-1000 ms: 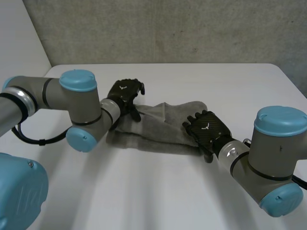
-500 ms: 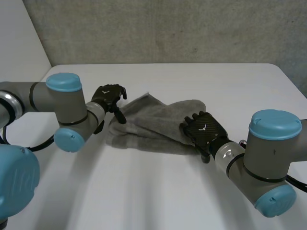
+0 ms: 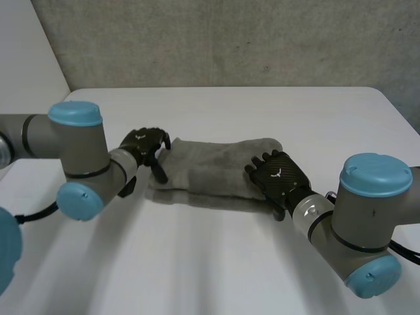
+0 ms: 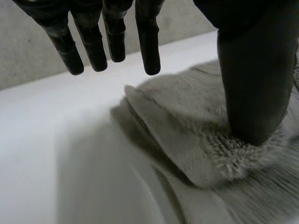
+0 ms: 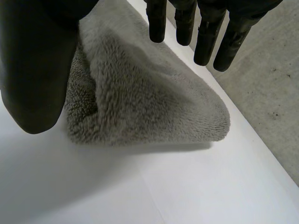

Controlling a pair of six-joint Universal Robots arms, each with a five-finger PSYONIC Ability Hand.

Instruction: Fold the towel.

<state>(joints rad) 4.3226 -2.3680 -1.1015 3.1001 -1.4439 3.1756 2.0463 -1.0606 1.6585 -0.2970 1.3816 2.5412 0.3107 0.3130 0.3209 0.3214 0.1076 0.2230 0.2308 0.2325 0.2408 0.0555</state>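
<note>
Black left hand [image 3: 143, 144]: fingers straight and unclenched, thumb tip pressed on the left end of the grey towel [image 3: 216, 170]; the flap that stood raised beside it half a second ago now lies flat. Black right hand [image 3: 279, 177]: fingers likewise straight, spread over the towel's right end and gripping nothing, place little changed. Towel: a doubled band on the white table [image 3: 197, 262] between the two hands; by judgement one fold is laid and let go, awaiting smoothing or a second fold.

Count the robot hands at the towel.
2. The left hand is at the left end of the towel, thumb on the cloth; the right hand is over its right end.
</note>
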